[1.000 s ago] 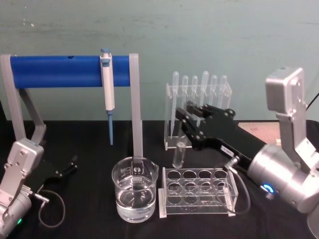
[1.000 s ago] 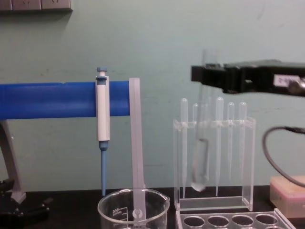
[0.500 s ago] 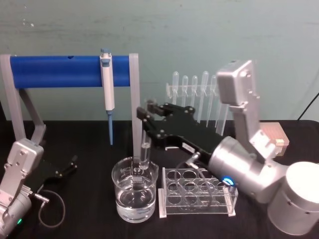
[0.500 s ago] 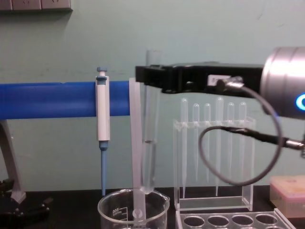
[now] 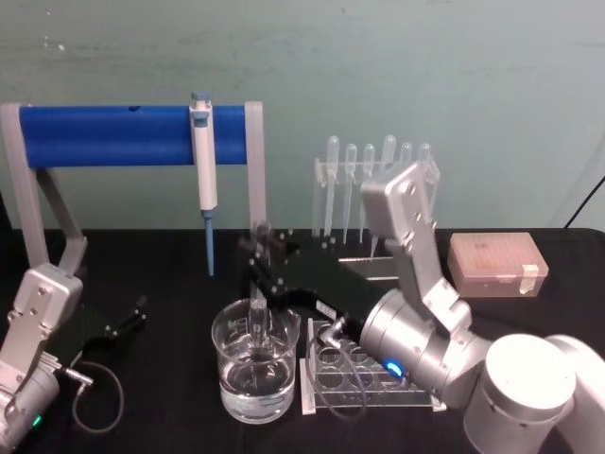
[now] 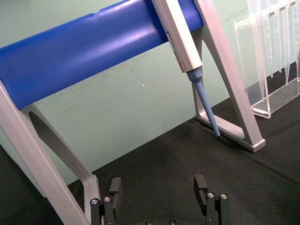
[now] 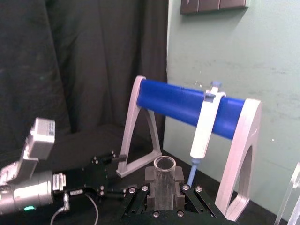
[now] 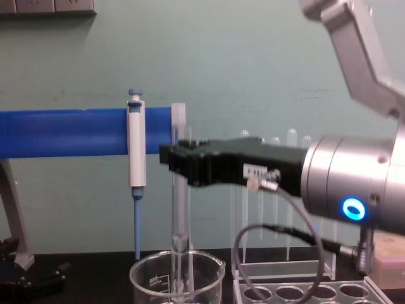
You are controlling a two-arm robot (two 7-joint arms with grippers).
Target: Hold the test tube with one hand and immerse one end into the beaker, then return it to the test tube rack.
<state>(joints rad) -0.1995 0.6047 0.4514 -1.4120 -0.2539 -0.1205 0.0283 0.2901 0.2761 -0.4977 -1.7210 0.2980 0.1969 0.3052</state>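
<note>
Silver wrist [image 8: 354, 183] w/ blue ring light [image 8: 353, 208], black right gripper [image 8: 179, 158].

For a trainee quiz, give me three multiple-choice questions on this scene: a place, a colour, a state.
1. The test tube's lower end is: A in the beaker B in the rack C on the table
2. The bar holding the pipettor is: A red B blue C yellow
3. The left gripper is: A shut on the tube B shut on the pipettor C open
A: the right gripper holds it inside the beaker's rim. B: plainly blue. C: its fingers stand apart, empty.
</note>
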